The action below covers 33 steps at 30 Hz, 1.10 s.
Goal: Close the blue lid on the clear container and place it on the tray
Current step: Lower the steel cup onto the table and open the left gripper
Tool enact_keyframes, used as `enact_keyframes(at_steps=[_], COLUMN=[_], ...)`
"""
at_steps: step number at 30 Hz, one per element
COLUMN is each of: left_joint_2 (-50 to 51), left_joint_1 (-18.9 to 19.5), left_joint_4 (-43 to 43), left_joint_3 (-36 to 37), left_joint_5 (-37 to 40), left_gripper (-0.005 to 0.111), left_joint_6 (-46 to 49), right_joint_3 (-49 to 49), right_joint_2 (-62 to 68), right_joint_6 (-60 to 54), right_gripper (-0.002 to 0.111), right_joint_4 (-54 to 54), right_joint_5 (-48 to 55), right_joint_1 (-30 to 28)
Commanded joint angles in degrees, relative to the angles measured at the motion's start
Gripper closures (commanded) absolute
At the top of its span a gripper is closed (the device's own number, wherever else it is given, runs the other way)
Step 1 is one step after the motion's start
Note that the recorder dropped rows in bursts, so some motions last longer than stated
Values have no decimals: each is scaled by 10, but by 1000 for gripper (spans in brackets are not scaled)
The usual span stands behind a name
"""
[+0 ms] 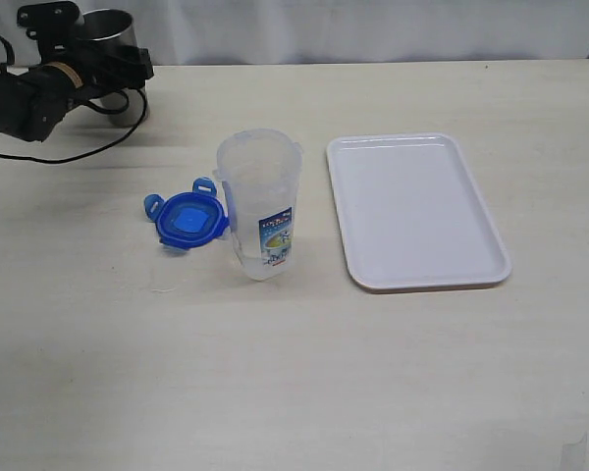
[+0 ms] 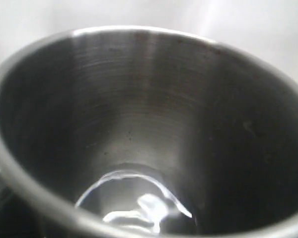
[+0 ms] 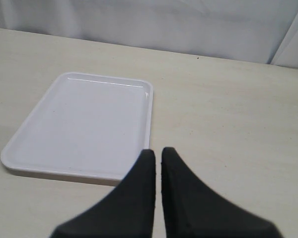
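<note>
At the far left, at the back of the pale table, the left gripper is at the grey metal cup. Its black jaws stand wide apart, one on each side of the cup. I cannot tell if they really press on the cup's wall or only stand around it. The left wrist view looks from very near into this cup and shows only its brushed inner wall and a shiny reflection at the bottom.

More to the right, near the middle of the table, the blue lid lies flat on the surface with its flaps spread outward. It is just beside the clear container, on that container's left side, and its edge seems to touch the container's base. The container stands upright with its mouth open, and its printed label faces the exterior camera. It is well apart from the left gripper.

To the right of the container, with a small gap between them, the white tray lies flat on the table.

The right gripper shows only in the right wrist view. Its two black jaws are pressed together, with only a thin slit between them. It hangs above the bare table, near one corner of the tray.
</note>
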Motion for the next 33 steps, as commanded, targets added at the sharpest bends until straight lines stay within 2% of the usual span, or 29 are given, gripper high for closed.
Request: enact_keyframes(at_steps=[1, 7, 14, 19, 26, 33], left_joint_2=[-4, -4, -4, -4, -4, -5], left_joint_1=[-2, -2, -2, -2, -2, -2], left_joint_4=[-1, 2, 109, 101, 85, 85], left_joint_3=[-1, -1, -1, -1, -1, 1], left_joint_5=[26, 23, 18, 18, 20, 43], left_gripper=[30, 30, 30, 29, 11, 11], left_joint_6=[-13, -10, -10, -10, -10, -10], right_joint_3=[1, 1, 1, 1, 1, 1], right_joint_2=[-2, -2, -2, -2, -2, -2], right_joint_6=[1, 1, 1, 1, 1, 1], right_gripper=[104, 104, 104, 104, 104, 104], right_joint_4=[2, 2, 2, 2, 2, 2], right_joint_5=[1, 1, 1, 1, 1, 1], right_joint_1=[-1, -1, -1, -1, -1, -1])
